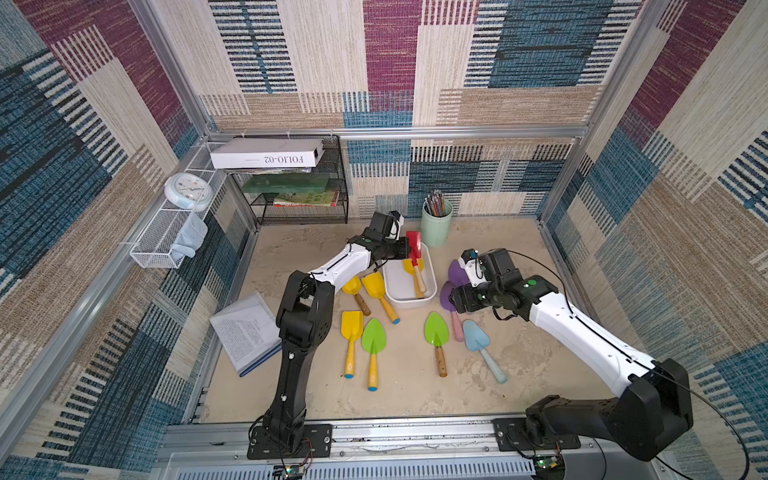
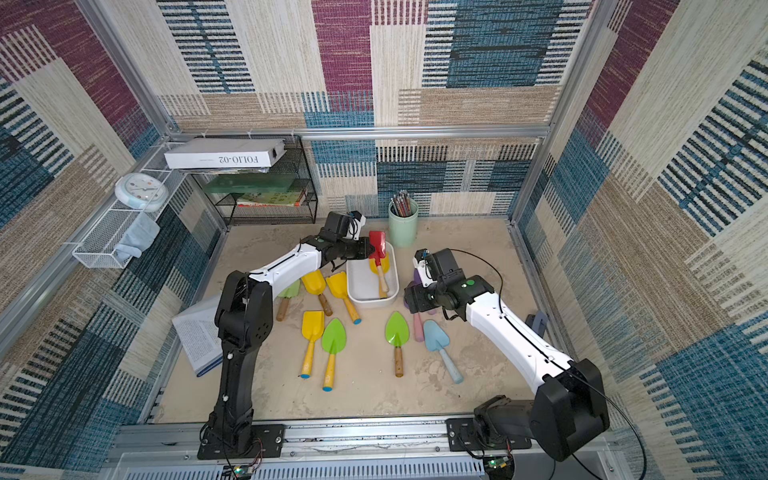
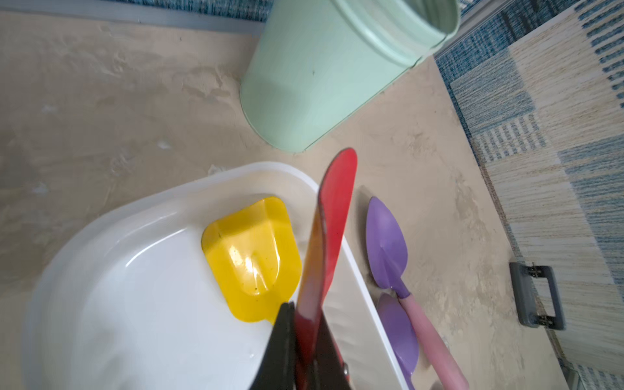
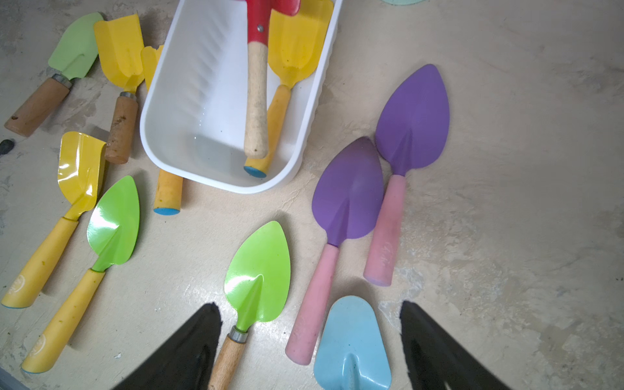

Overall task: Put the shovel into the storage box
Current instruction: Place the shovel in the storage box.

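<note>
The left gripper (image 3: 305, 314) is clamped shut on the red shovel (image 3: 334, 216), pinching it near where the red blade narrows toward its handle. The shovel hangs steeply, blade up. Its pale wooden handle reaches down inside the white storage box (image 4: 202, 101). From the right wrist view the handle end lies over the handle of a yellow shovel (image 4: 297, 44) already lying in the box; whether the two touch cannot be told.

The right gripper (image 4: 310, 305) stands wide open and empty, hovering above shovels on the table (image 1: 415, 395) beside the box.

Judged from this, one shovel is stored and the red one is nearly delivered: it is inside the box walls but not yet released. Nine more lie loose on the table around the box: three yellow, three green, two purple with pink handles, one light blue. A mint-green pencil cup (image 3: 320, 77) stands just beyond the box, so most of the work appears to remain.
</note>
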